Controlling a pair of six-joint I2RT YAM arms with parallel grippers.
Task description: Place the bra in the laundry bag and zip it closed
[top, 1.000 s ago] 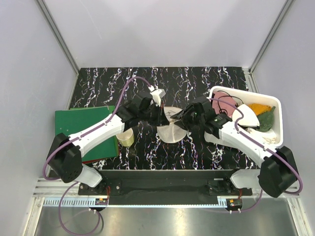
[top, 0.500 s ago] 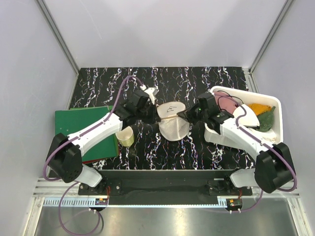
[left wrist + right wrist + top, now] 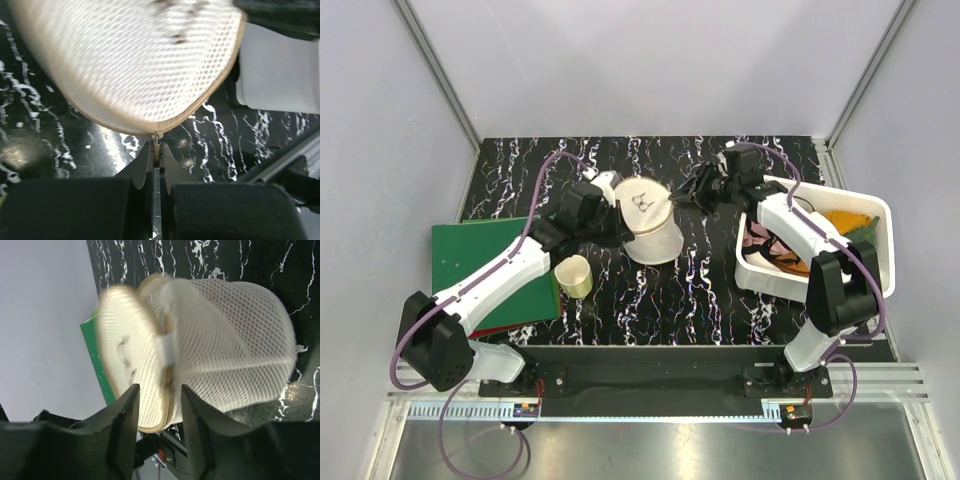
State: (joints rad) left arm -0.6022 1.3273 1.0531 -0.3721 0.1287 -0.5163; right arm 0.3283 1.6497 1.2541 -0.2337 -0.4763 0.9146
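The laundry bag (image 3: 655,235) is a cream mesh pouch held up off the table, its flap (image 3: 642,198) with the dark mark tilted open. My left gripper (image 3: 620,228) is shut on the zipper pull (image 3: 157,137) at the bag's rim. My right gripper (image 3: 686,195) is open, its jaws straddling the bag's rim (image 3: 167,390) on the right side without closing on it. The bag fills the left wrist view (image 3: 135,65) and the right wrist view (image 3: 225,345). The pink bra (image 3: 767,250) lies in the white tub, partly hidden by my right arm.
The white tub (image 3: 820,187) at the right also holds an orange cloth (image 3: 847,219) and a green cloth (image 3: 865,243). A cream-yellow cup (image 3: 574,277) stands left of the bag. A green board (image 3: 485,260) lies at the left edge.
Both grippers and the bag have moved toward the far side of the table. The bag has risen and its flap has swung open. My right arm now stretches back over the tub.
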